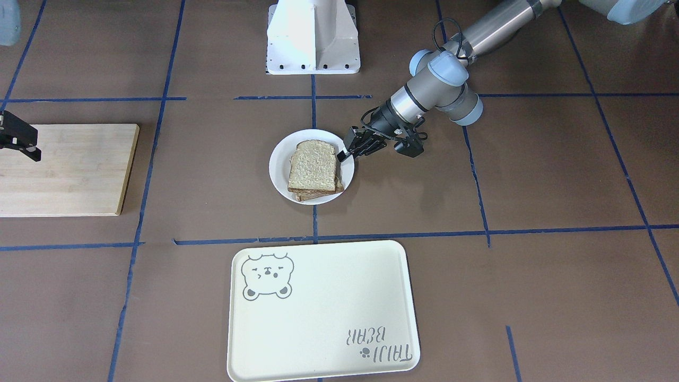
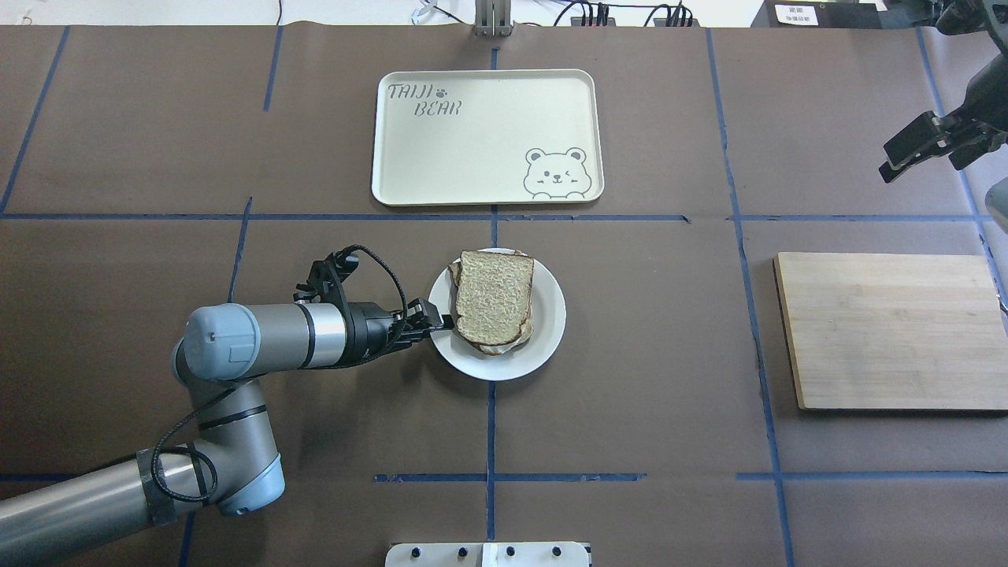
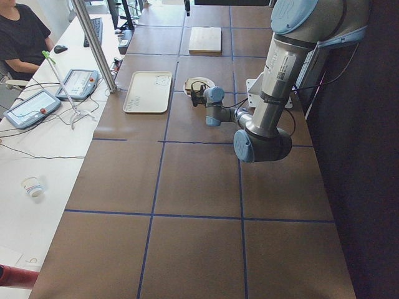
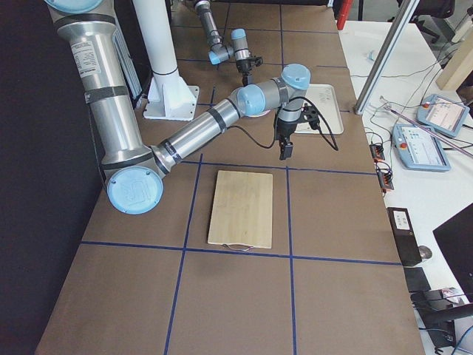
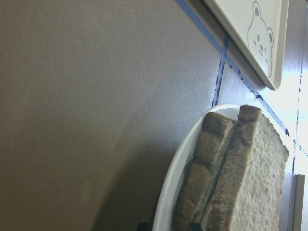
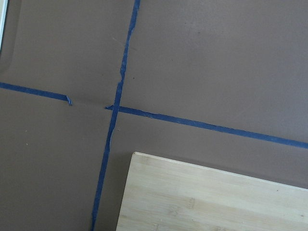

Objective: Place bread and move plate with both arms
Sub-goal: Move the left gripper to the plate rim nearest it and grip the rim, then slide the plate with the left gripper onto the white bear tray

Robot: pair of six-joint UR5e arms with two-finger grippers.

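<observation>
The bread (image 2: 494, 295) lies on the plate (image 2: 549, 323) at centre frame of the overhead view, askew over a second slice. Placement is judged complete, with the plate not yet moved. The surface (image 2: 669, 354) is brown and gridded in blue tape. The left arm (image 2: 260, 339) enters from lower left and lies low and level, judged so as to meet the plate's rim edge-on. The tray (image 2: 472, 150), upper centre, lies just beyond the plate and is the probable destination. A wooden board (image 2: 890, 331) sits at right. The left gripper (image 2: 445, 321) straddles the rim's left edge. It is still closing, not yet clamped, and the wrist view cuts its fingertips off at the bottom edge. The right gripper (image 2: 894, 161), upper right, hangs well apart from the plate with nothing visible in it, and its jaws are wide open. What lies between the slices is mostly hidden.
</observation>
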